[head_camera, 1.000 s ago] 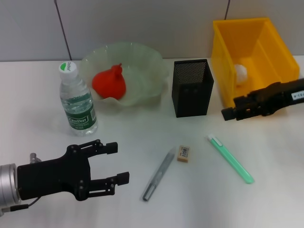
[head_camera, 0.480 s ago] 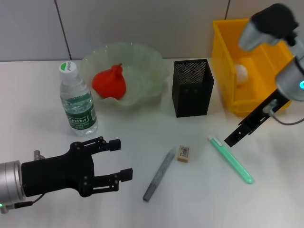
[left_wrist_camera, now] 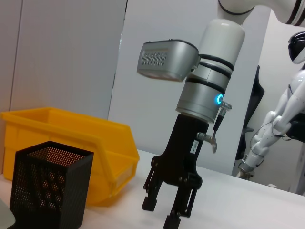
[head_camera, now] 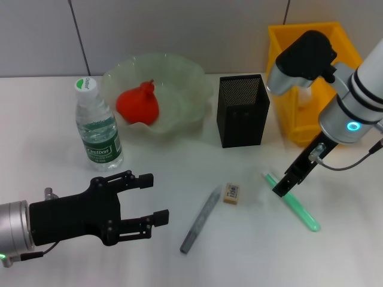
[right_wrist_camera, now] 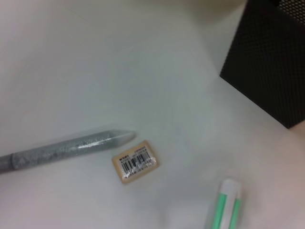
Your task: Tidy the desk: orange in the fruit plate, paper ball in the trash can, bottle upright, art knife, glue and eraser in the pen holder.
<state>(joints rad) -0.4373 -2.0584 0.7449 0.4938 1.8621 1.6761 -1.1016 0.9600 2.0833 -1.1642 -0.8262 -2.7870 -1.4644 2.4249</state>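
Fingers (head_camera: 157, 219) spread wide on left gripper (head_camera: 146, 200), low over bench (head_camera: 54, 173) near front left corner, holding nothing. Grey glue stick (head_camera: 200, 220) flat near front middle, tip just beside small eraser (head_camera: 231, 192). Green art knife (head_camera: 292, 202) flat toward front right. Right gripper (head_camera: 286, 185) pointing down right over knife's far end, fingers (left_wrist_camera: 148, 203) apart, not closed on it. Further back, bottle (head_camera: 96, 126) upright at left. Black pen holder (head_camera: 241, 110) in middle. Red-orange fruit (head_camera: 138, 103) in pale green fruit plate (head_camera: 185, 78) near back edge. Yellow trash can (head_camera: 302, 36) at back right corner.
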